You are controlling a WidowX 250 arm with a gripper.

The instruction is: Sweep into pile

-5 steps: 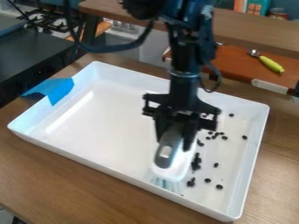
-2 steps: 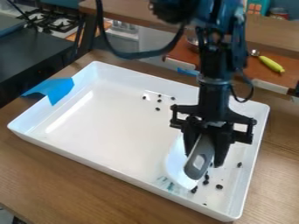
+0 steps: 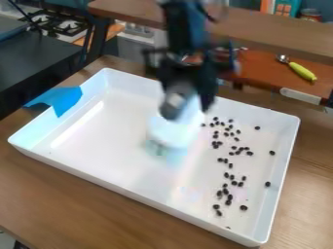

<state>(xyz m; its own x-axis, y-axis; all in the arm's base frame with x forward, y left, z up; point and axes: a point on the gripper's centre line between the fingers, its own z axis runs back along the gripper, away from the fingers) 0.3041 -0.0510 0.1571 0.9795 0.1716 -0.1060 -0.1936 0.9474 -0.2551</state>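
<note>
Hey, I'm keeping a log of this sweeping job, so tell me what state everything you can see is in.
Gripper: over the tray, closed on the brush.
Brush: held, tilted, handle up.
Dark bits: scattered along the tray's right side, not in one pile.
Tray: upright, uncovered.
Blue tape: folded over the tray's rim.
Scoop: lying down.
</note>
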